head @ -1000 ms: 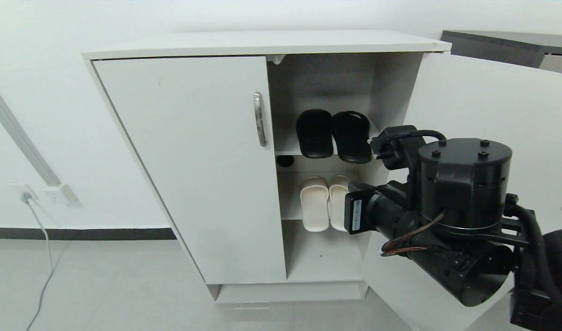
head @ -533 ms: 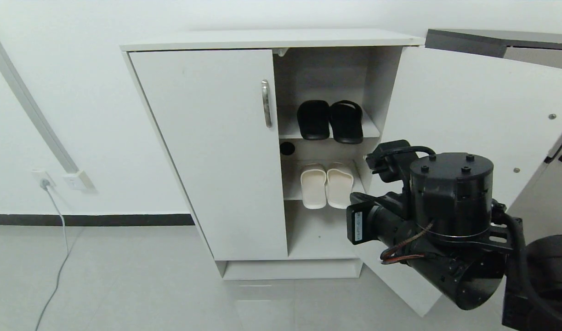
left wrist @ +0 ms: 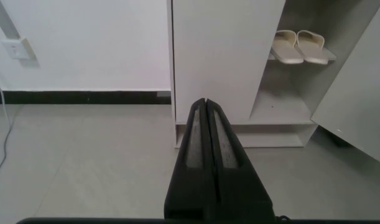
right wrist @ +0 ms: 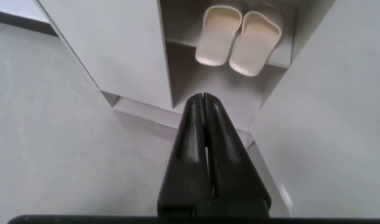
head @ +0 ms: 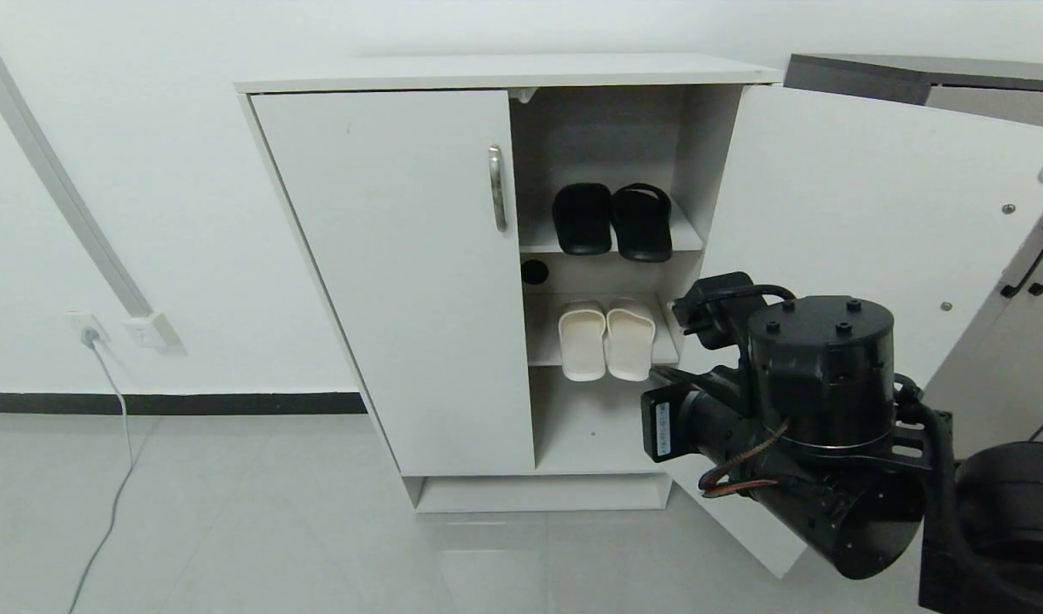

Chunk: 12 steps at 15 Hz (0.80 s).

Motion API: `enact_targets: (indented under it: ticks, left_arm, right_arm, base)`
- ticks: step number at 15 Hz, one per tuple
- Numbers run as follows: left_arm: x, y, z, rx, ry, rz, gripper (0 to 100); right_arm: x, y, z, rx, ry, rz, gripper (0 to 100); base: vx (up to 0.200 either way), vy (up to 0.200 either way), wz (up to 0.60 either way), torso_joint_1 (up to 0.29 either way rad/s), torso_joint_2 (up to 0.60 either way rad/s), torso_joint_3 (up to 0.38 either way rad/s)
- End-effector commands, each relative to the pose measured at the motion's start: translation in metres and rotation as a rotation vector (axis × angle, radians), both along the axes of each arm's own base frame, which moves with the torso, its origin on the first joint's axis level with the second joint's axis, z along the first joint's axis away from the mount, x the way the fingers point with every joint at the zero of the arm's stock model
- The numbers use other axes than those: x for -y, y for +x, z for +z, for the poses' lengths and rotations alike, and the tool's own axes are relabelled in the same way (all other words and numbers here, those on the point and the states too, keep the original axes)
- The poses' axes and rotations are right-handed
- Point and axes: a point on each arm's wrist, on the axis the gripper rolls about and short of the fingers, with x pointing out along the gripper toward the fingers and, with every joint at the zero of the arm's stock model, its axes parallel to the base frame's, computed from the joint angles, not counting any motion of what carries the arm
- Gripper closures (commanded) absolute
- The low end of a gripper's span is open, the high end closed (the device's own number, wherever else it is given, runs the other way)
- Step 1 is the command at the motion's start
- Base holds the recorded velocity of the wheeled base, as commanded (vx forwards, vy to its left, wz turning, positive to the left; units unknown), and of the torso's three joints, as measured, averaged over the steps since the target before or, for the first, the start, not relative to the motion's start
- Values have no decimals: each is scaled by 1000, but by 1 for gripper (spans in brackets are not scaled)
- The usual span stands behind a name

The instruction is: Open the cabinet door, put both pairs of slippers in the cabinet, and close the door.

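The white cabinet (head: 385, 256) stands against the wall with its right door (head: 871, 222) swung wide and its left door shut. A black pair of slippers (head: 613, 220) lies on the upper shelf. The white pair of slippers (head: 606, 338) (left wrist: 303, 46) (right wrist: 239, 43) lies on the middle shelf. My right arm (head: 794, 409) hangs in front of the open door, and my right gripper (right wrist: 204, 102) is shut and holds nothing, pointing at the cabinet's bottom edge. My left gripper (left wrist: 206, 109) is shut and holds nothing above the floor, short of the cabinet's base.
The bottom compartment (head: 593, 426) of the cabinet holds nothing. A grey cabinet with black handles (head: 1033, 256) stands behind the open door on the right. A wall socket with a cable (head: 86, 337) is at the left. Grey floor tiles (head: 231, 537) lie before the cabinet.
The head view has drawn back and shifted, so the cabinet looks smaller and more to the right. The slippers have stayed on their shelves. The right arm sits lower in the picture.
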Motion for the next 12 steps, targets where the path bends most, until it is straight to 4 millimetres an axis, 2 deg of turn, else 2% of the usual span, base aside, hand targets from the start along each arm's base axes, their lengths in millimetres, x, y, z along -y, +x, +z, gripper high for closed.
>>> enact_targets:
  ticks: [1,12]
  left_arm:
    - [0,0,0,-1,-1,1,100]
    - [0,0,0,-1,-1,0,100]
  right_arm:
    - [-1,0,-1,-3,-3,0,100]
    - [-2,2,-4,-7,-12,-3,100]
  base:
    - [0,0,0,0,0,0]
    - [0,0,0,0,0,0]
